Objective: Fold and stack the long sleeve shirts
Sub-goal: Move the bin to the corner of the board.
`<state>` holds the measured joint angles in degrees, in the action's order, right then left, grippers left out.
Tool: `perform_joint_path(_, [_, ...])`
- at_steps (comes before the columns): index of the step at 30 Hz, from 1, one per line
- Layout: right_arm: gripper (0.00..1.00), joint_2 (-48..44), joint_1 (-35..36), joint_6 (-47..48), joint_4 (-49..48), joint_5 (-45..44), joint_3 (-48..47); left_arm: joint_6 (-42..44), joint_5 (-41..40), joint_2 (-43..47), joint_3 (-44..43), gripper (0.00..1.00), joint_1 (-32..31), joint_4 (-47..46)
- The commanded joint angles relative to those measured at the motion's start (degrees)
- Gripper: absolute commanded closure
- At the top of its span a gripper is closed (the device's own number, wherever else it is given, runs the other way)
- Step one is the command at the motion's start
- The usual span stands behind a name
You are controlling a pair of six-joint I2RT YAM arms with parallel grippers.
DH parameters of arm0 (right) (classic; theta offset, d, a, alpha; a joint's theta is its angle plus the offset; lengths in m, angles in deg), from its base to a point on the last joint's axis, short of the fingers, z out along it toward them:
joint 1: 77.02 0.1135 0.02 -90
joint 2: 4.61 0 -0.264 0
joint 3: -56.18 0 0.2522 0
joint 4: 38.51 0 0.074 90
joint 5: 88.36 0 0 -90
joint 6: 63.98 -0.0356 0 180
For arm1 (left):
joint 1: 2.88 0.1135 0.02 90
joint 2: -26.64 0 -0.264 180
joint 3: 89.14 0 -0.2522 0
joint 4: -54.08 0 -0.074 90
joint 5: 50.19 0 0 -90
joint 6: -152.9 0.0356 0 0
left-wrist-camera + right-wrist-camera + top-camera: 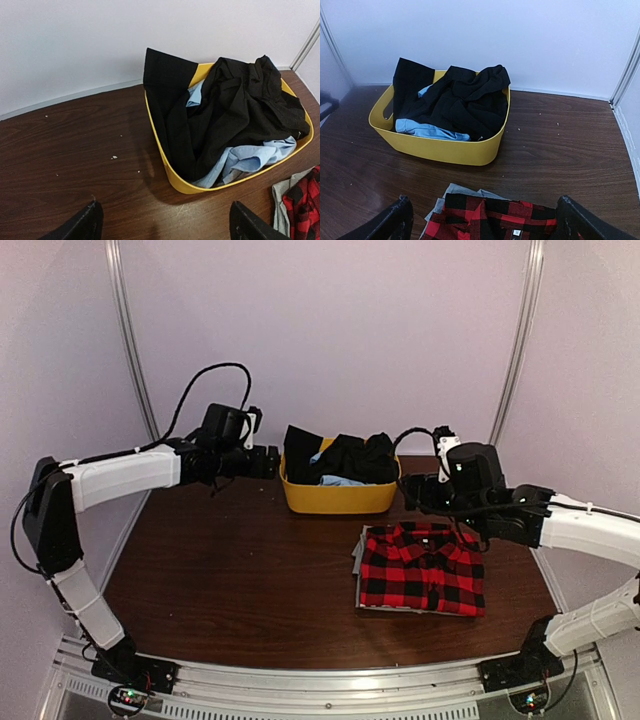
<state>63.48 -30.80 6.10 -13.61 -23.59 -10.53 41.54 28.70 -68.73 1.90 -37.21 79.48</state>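
Red-and-black plaid cloth shirt lies folded flat on the dark wooden table, likely as the stack's top (grey fabric peeks from beneath). Behind it, the yellow plastic bin holds the crumpled black shirt over pale blue cloth. Left gripper and right gripper both face the bin, fingers spread wide, empty.

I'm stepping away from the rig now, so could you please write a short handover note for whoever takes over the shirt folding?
Left hand: open, empty, beside the yellow bin.
Right hand: open, empty, above the collar end of the plaid shirt.
The plaid shirt lies folded on a grey cloth on the table.
The black shirt sits crumpled in the bin with a light blue cloth.
Done: plaid folded. Left: take out, fold and stack the black shirt.
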Motion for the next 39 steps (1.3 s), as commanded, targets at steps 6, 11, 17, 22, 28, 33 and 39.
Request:
perform_joint_path(6, [0.00,-1.4,-0.3,-2.0,-1.1,1.8,3.6,1.4,2.4,-23.2,-23.3,0.25,2.6,4.7])
perform_joint_path(11, [0.00,-3.0,-0.4,-3.0,-1.6,2.4,6.0,1.1,3.3,-33.6,-34.2,0.35,3.7,8.4])
perform_joint_path(17, [0.00,-2.8,-0.3,-3.7,-1.8,3.5,7.2,-0.6,2.6,-37.3,-39.0,0.61,4.4,11.0])
perform_joint_path(22, [0.00,-2.7,-0.4,-4.0,-2.9,4.5,8.0,-1.7,2.0,-34.5,-34.8,0.94,6.7,11.3])
perform_joint_path(28, [0.00,-2.3,-0.3,-4.2,-3.1,5.4,8.3,0.1,3.7,-28.3,-28.6,1.00,12.2,14.5])
perform_joint_path(33, [0.00,-2.2,-0.4,-4.3,-4.2,6.0,9.1,3.8,1.5,-20.7,-21.3,1.00,17.4,17.9])
perform_joint_path(39, [0.00,0.5,-0.3,-4.1,-5.3,8.2,8.6,8.4,-2.0,-16.4,-15.9,1.00,26.5,21.2])
